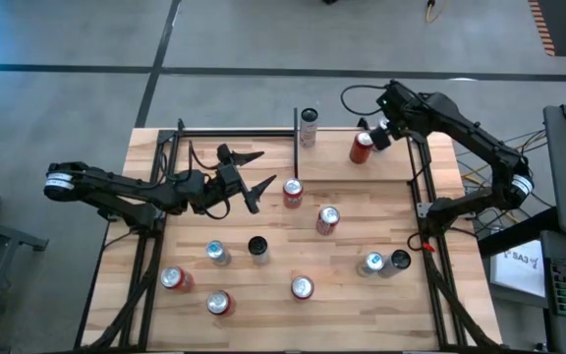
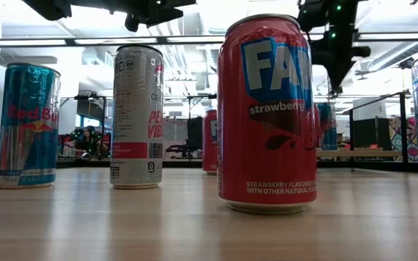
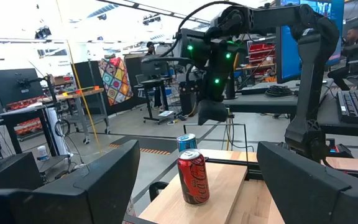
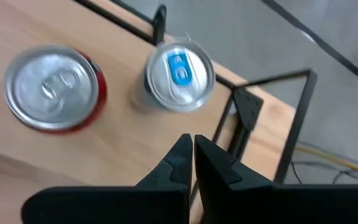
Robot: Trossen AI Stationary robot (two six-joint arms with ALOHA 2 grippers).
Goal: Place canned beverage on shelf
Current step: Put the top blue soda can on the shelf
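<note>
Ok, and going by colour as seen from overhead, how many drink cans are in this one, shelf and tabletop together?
Red aluminium drink cans: 6
Blue-and-silver slim drink cans: 3
Dark-topped drink cans, pale sides partly visible from above: 3
Total: 12
</note>
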